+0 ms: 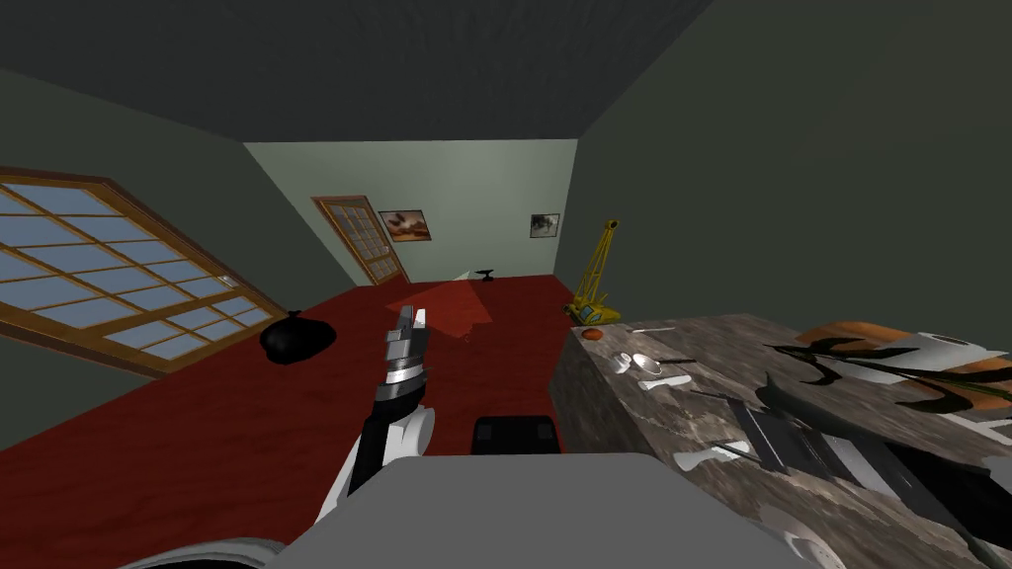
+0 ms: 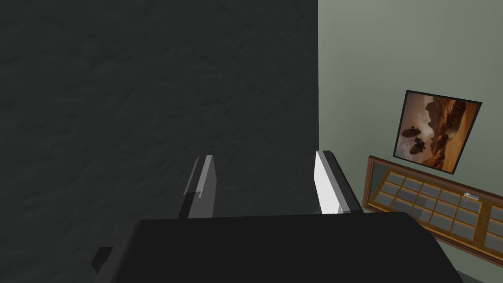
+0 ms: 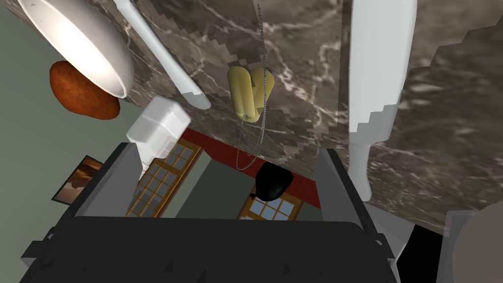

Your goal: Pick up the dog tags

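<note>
The left arm reaches forward at frame centre in the head view, left gripper [image 1: 415, 321] fingers spread. The right gripper [image 3: 231, 182], jaws apart, faces the yellow dog tags [image 3: 248, 93] lying near the edge of the marble counter [image 1: 712, 341] at frame right.

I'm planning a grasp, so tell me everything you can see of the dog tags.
The dog tags are two pale yellow, rounded oblong plates that overlap at an angle, strung on a thin grey bead chain. They lie flat on the brown marble-look counter, close to its edge. The chain trails across the counter and its loop hangs past the edge. A white utensil handle lies beside them, apart. They lie ahead of the right gripper, whose jaws are open, and are not yet held.
</note>
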You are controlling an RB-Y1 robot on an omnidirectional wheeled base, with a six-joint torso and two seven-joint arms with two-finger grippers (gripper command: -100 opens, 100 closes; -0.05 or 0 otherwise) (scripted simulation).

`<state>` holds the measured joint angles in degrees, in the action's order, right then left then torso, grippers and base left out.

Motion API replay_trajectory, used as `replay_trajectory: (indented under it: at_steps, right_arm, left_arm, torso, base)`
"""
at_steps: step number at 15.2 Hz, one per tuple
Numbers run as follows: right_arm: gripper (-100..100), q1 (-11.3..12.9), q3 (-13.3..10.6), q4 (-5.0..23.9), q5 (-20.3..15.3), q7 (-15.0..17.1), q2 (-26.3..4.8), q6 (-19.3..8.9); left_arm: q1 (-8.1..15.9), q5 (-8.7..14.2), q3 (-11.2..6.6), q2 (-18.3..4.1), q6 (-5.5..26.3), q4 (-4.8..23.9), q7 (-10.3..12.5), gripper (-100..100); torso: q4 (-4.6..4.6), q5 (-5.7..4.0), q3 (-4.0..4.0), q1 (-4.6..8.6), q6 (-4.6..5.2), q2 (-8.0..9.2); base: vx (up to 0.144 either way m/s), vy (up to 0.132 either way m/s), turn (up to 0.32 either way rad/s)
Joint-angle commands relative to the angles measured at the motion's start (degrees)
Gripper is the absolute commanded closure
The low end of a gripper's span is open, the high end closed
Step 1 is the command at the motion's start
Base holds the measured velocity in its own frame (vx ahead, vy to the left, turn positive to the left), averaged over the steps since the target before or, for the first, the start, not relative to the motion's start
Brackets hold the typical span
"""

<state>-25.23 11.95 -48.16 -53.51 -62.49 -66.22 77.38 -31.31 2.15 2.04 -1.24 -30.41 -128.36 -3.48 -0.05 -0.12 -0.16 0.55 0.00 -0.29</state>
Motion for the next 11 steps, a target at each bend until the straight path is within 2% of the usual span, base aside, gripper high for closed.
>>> replay_trajectory:
  at_steps: [1, 2, 3, 4, 5, 10, 11]
  right_arm:
    - [-100, -0.1, -0.3, 1.7, -1.1, -0.8, -0.3, 0.6]
    - [-100, 0.0, -0.1, 0.9, -0.5, -0.5, -0.1, 0.3]
    - [-100, 0.5, -0.6, 1.1, -1.0, -1.5, 1.0, -1.2]
    - [-100, 0.0, -0.3, 0.9, -0.8, -0.9, 0.3, -0.1]
    - [100, 0.1, -0.3, 0.8, -0.8, -0.9, 0.5, -0.4]
    - [100, 0.1, -0.3, 0.8, -0.7, -0.8, 0.6, -0.2]
    - [-100, 0.2, 0.4, 1.7, -0.7, 0.4, -1.1, -1.4]
  left_arm:
    - [0.0, 0.0, 0.00, 0.0, 0.0, 0.0, 0.0, 0]
    - [0.0, 0.0, 0.00, 0.0, 0.0, 0.0, 0.0, 0]
    - [0.0, 0.0, -0.01, 0.0, 0.0, 0.0, 0.0, 0]
    - [0.0, 0.0, 0.00, 0.0, 0.0, 0.0, 0.0, 0]
    - [0.0, 0.0, 0.00, 0.0, 0.0, 0.0, 0.0, 0]
    - [0.0, 0.0, 0.00, 0.0, 0.0, 0.0, 0.0, 0]
    - [0.0, 0.0, 0.00, 0.0, 0.0, 0.0, 0.0, 0]
  torso:
    - [0.00, 0.00, 0.00, 0.00, 0.00, 0.00]
    - [0.00, -0.01, -0.01, 0.02, 0.02, -0.02]
    - [-0.01, 0.00, -0.04, -0.02, 0.04, -0.09]
    - [-0.03, 0.01, -0.10, -0.20, 0.02, -0.19]
    - [-0.05, 0.05, -0.14, -0.27, 0.04, -0.25]
    - [-0.10, 0.17, -0.21, -0.30, 0.02, -0.35]
    - [-0.10, 0.18, -0.22, -0.32, 0.03, -0.36]
  base:
    - [-0.070, -0.047, 0.178]
    - [-0.038, -0.031, 0.055]
    - [-0.008, 0.036, 0.062]
    - [0.000, 0.039, 0.031]
    - [-0.002, 0.011, -0.003]
    - [-0.001, 0.001, -0.002]
    - [0.035, 0.086, -0.026]
